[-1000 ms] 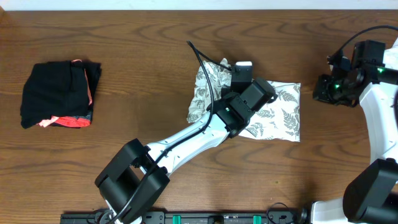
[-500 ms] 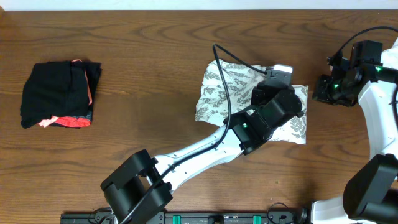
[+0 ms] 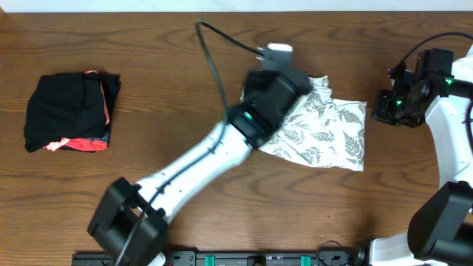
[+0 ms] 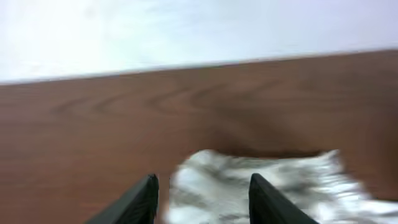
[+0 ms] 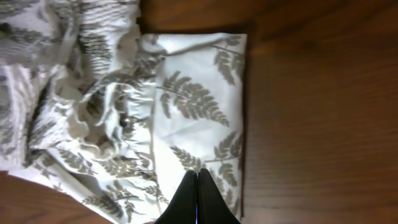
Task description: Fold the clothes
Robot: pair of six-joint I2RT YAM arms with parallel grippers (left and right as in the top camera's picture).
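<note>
1. Overhead: bright, even light; the left arm [image 3: 222, 144] is smeared by motion blur.
2. Left wrist view: blurred throughout, pale glare above.
3. Right wrist view: sharper, with the table [image 5: 311, 93] dim.

The overhead camera is looking straight down from high above, taking in the whole surface [image 3: 148, 96]. The left wrist camera is raised and looking almost level across the surface toward the far wall [image 4: 186, 31]; its view is blurred, and the left fingers [image 4: 134, 202] are framing its bottom edge. The right wrist camera is pointing straight down from close by, with the right fingers [image 5: 186, 199] at its bottom edge. All three views are sharing the dress [image 3: 329, 129].
</note>
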